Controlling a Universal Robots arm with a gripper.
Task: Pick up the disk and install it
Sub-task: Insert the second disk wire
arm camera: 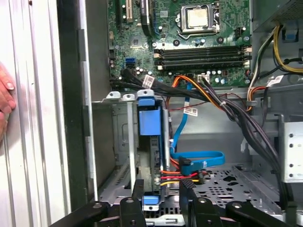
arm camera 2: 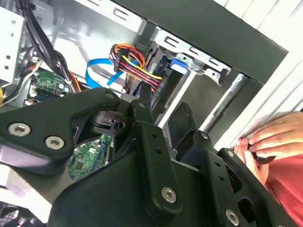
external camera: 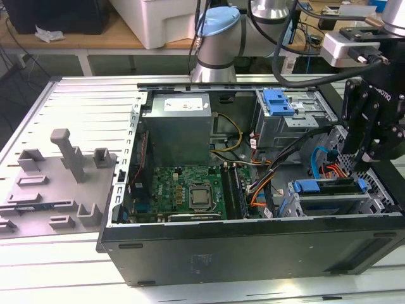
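In the drive cage at the case's front corner, the disk (arm camera: 150,124) sat edge-up, its long axis running from the gripper (arm camera: 163,188) toward 12 o'clock, the released fingers straddling its near end.

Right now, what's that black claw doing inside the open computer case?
Black gripper hovers open over the drive cage. Blue-framed disk sits upright in that cage. Blue flat cable beside it; a person's hands are beyond the case.
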